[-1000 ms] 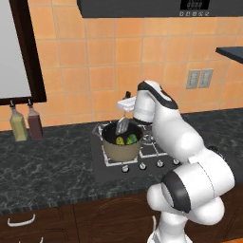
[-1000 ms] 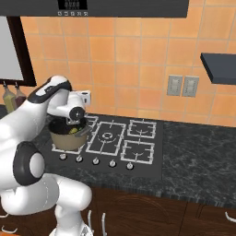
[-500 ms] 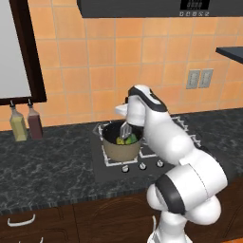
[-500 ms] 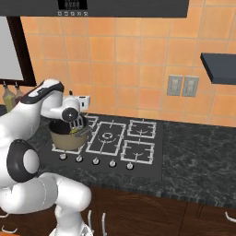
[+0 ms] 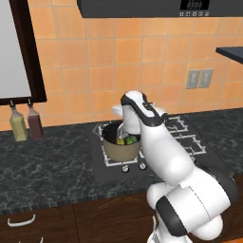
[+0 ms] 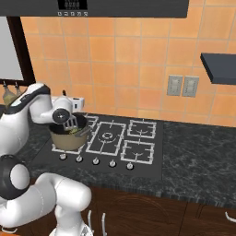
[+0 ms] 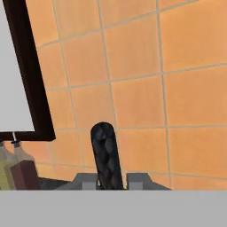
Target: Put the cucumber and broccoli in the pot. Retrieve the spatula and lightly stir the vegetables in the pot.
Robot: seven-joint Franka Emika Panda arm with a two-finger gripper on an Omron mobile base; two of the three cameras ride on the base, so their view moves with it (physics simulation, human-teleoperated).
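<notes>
Two vegetables (image 5: 128,140) in pot (image 5: 121,149) | gripper (image 7: 112,181) clamps spatula (image 6: 70,122) handle | head inside rim

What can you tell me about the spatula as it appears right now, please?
The spatula has a silver slotted square head and a thin black handle with a textured surface. The gripper is closed on the handle, whose free end juts toward the tiled wall in the hand view. The head hangs down into the tan pot on the stove's near left burner, by the green vegetables; whether it touches them cannot be told.
</notes>
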